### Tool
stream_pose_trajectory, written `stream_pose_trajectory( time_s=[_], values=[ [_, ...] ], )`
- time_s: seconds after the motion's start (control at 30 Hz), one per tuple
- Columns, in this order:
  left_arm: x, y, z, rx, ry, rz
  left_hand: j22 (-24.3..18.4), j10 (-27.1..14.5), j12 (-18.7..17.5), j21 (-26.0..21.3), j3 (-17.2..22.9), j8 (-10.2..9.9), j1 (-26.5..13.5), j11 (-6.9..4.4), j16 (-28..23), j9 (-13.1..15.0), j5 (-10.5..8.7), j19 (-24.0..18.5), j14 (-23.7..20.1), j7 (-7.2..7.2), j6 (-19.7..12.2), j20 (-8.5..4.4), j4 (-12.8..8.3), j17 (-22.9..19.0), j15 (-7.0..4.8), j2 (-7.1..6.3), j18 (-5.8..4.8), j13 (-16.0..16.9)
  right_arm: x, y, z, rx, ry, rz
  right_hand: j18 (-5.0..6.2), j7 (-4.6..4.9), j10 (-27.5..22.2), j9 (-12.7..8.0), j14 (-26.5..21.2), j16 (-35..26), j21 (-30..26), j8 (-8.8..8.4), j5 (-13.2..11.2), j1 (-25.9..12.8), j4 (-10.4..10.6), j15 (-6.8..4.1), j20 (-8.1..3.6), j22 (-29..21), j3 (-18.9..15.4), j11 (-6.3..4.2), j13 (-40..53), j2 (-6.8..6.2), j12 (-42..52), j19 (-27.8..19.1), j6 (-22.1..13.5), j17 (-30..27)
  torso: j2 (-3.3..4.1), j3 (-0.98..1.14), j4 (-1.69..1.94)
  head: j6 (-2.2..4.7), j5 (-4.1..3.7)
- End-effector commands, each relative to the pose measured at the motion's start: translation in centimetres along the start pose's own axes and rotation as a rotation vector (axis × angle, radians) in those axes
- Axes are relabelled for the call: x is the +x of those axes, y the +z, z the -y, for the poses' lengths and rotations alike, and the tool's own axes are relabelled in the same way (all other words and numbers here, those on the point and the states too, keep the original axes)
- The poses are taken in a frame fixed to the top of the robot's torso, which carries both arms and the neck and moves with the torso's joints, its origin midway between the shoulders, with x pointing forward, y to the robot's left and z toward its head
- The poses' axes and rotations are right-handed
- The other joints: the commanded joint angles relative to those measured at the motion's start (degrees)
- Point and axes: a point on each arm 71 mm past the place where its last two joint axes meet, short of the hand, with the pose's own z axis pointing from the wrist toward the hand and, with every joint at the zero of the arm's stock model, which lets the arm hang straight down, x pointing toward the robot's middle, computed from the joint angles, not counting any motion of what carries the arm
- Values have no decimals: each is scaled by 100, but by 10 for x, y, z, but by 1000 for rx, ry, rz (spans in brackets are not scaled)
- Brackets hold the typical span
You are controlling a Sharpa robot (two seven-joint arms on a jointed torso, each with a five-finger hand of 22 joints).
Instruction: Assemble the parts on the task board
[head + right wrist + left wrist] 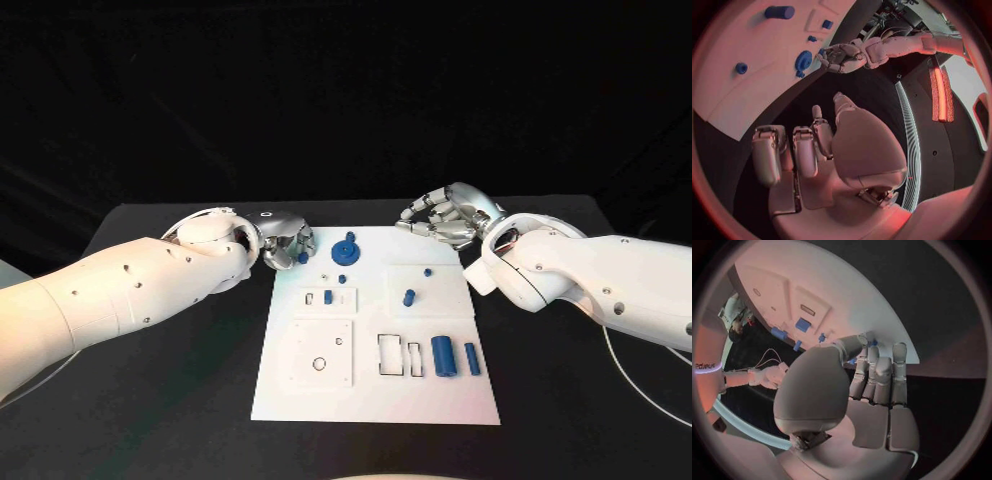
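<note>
I see left hand (289, 243) at board's (378, 400) 11 o'clock pinching a small blue part (303, 257), right hand (450, 216) at 1 o'clock curled, holding nothing.

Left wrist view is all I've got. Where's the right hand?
Observer: The right hand is at the far right corner of the board, across from the left hand, which is at the far left corner.
Operator: Carrying anything?
Observer: No. The right wrist view shows its fingers apart with nothing between them.
Operator: What's behind my fingertips?
Observer: In the head view, a round blue piece sits near the board's far edge, just beside the left hand. I can't tell whether the hand touches it.
</note>
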Motion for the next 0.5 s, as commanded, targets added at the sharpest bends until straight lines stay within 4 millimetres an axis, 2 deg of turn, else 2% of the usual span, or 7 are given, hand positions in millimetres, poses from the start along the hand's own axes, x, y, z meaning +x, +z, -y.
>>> stream_pose_trajectory(
  time_s=[0.03,0.5],
  values=[
    [4,0,-4,-29,13,-28,-6,19,38,4,46,6,-61,-30,39,-15,-35,29,34,49,-3,5,9,0,-5,11,90,6,1,0,-1,-11,-9,-14,-35,2,37,-5,540,26,17,-10,34,44,1,-29,-50,1318,34,-15,457,17,23,446,-38,1228,-3,-2,5,-9,-2],
    [5,2,-5,-44,10,-57,-42,5,55,-40,45,-37,-177,-40,45,-31,-38,36,11,74,-21,-4,79,-35,-12,-49,85,-6,1,0,-1,-10,-9,-15,-35,2,37,-5,540,26,17,-10,34,44,1,-29,-50,1318,34,-15,457,17,23,446,-38,1228,-6,-1,5,-17,-3]
  ],
)
